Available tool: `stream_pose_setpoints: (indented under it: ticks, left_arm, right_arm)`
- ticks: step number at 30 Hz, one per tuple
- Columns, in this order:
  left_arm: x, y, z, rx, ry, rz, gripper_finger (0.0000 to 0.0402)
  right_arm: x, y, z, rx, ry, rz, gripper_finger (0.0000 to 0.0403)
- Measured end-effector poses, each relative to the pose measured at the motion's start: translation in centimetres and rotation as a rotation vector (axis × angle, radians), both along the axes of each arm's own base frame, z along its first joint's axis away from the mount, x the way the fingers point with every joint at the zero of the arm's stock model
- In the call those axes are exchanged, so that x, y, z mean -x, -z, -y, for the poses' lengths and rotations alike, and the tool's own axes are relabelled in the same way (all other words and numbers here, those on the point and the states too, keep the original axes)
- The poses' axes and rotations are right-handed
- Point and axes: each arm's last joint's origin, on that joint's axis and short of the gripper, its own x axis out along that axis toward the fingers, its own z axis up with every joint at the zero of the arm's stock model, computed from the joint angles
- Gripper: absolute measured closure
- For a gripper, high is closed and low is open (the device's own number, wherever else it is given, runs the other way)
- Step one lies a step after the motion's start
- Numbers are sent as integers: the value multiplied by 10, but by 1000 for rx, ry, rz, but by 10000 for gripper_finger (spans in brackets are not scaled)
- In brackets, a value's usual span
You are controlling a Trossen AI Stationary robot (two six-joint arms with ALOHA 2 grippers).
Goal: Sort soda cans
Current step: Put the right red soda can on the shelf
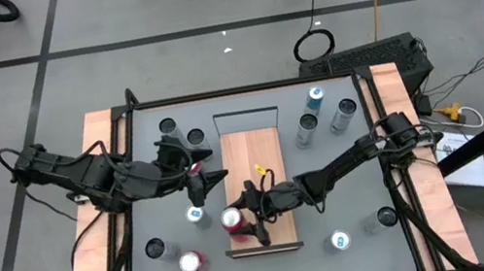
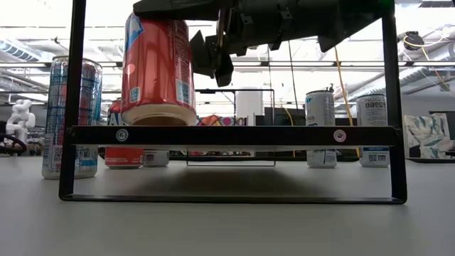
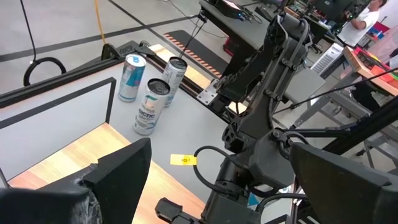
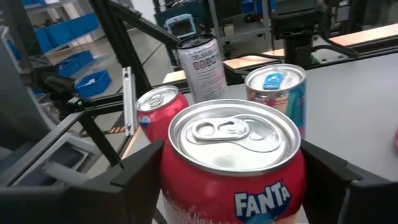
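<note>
My right gripper (image 1: pixel 240 221) is shut on a red soda can (image 1: pixel 233 220) with a silver top, at the near left corner of the wooden platform (image 1: pixel 254 148). My left gripper (image 1: pixel 213 175) hangs open just left of the platform and above the table, with nothing between its fingers. A second red can (image 1: pixel 194 169) shows partly under it. More soda cans stand on the grey table: silver-grey ones (image 1: pixel 169 126) at the far left, a blue (image 1: pixel 315 97) and silver-grey ones (image 1: pixel 344 113) at the far right, and others along the near side. My right gripper pinches the red can's side wall (image 4: pixel 177 177) between its two fingers, just below the top rim. The fingers (image 2: pixel 212 55) come in about level from the table's right. The can stands nearly upright, its base (image 2: pixel 158 117) at the platform's top. Whether the base rests there I cannot tell.
The platform sits in a black frame (image 2: pixel 234 135) raised above the table. Close to the held can stand a blue can (image 1: pixel 196 215), a red one (image 1: pixel 191 262) and a silver-grey one (image 1: pixel 155 249). A yellow tag (image 1: pixel 257 167) hangs on my right arm's cable above the platform, whose far half is bare wood.
</note>
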Motion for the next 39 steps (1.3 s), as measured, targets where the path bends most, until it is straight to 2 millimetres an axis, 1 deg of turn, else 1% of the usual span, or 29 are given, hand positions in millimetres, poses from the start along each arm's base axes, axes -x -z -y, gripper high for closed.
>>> stream_pose_setpoints:
  ticks: [6, 9, 18, 23, 29, 32, 39]
  left_arm:
    - [0, 1, 0, -6, -6, -6, 18]
    - [0, 1, 0, -6, -6, -6, 18]
    - [1, 3, -1, -17, -8, -36, 18]
    - [3, 6, -1, -14, -15, -64, 18]
    - [9, 16, -3, 19, -44, -159, 18]
    - [10, 18, -4, 37, -46, -181, 18]
    - [4, 9, 0, 94, -3, -75, 18]
  right_arm:
    - [0, 0, 0, -6, -27, -6, 86]
    - [0, 1, 0, -6, -29, -10, 76]
    - [2, -5, 1, -8, -29, -4, 77]
    - [3, -5, 1, -2, -30, -31, 78]
    - [5, -9, 2, 1, -29, -39, 78]
    - [6, -9, 2, 3, -28, -48, 78]
    - [6, -11, 2, -21, -25, -43, 78]
